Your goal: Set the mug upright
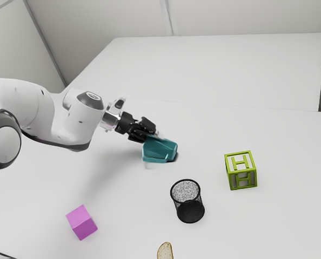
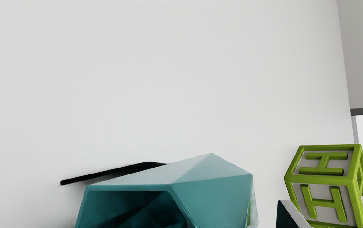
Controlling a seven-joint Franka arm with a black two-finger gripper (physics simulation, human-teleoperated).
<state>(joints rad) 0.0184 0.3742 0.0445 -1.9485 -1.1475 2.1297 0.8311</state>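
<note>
Bread [image 1: 165, 251] lies toward the near side of the table [image 1: 279, 221], with a black mesh cup [image 1: 187, 201] beyond it. Well in from the table's far edge, the teal mug [image 1: 160, 150] looks tipped onto its side, mouth turned toward my gripper [image 1: 151, 135]. The fingers are right by it, open and gripping nothing: in the wrist view a gap separates one fingertip [image 2: 290, 215] from its wall. Righting it well calls for getting both pads against opposite sides before closing, since slanted facets could let it slip, then rolling it slowly until the base sits flat before letting go. A wide swing toward the near edge could clip the cup.
</note>
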